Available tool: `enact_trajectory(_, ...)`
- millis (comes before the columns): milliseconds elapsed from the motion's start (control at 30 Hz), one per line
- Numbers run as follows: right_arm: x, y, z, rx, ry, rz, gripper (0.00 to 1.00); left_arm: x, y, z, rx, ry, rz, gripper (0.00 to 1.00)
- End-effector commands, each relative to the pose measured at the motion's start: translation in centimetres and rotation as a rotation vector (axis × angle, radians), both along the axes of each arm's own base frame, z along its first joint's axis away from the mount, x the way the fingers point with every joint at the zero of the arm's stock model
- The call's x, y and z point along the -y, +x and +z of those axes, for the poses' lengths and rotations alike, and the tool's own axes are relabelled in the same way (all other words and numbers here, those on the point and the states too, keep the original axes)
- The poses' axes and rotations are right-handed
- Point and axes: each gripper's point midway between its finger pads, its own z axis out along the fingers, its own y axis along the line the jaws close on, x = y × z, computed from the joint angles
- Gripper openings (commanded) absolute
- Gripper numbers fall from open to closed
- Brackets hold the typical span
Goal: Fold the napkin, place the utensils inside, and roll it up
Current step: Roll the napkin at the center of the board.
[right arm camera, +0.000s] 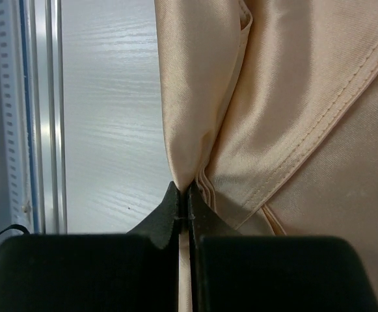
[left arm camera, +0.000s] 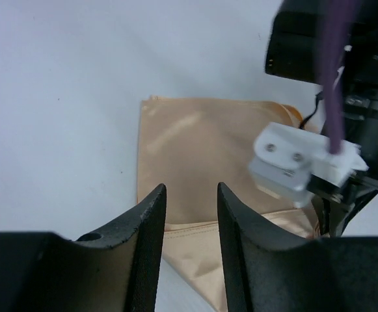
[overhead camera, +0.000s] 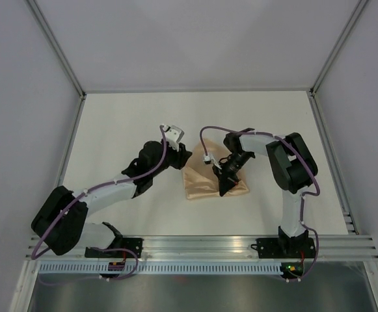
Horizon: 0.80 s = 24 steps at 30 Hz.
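Folding the napkin: right hand pinches its fold, left hand hovers spread at 10 o'clock; the next move should lay it flat.

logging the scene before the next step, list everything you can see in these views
napkin: one, light orange-tan, bunched in layers, table middle between the arms
utensils: none visible
table: one, white, under everything
enclosure walls: three, pale grey, left, back and right of the table
mounting rail: one, silver, near edge, carrying both arm bases
cables: two, purple, one along each arm
left arm: one, black and white, reaching in from the left
right arm: one, black and white, reaching in from the right
left gripper: one, black, open, over the napkin's edge
right gripper: one, black, shut on a napkin fold
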Motion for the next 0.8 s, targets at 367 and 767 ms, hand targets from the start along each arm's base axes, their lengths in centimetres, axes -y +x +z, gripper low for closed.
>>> enact_trajectory(367, 1.4, 0.8, -2.5, -0.172, -0.090, -0.018, 0.01, 5.6, -5.6, 1.1, 0.415, 0.395, -0.162, 0.48)
enact_trajectory(767, 1.6, 1.3, -3.1, -0.211, -0.117, -0.040, 0.00, 11.1, -11.9, -6.7, 0.430, 0.672, -0.451, 0.52)
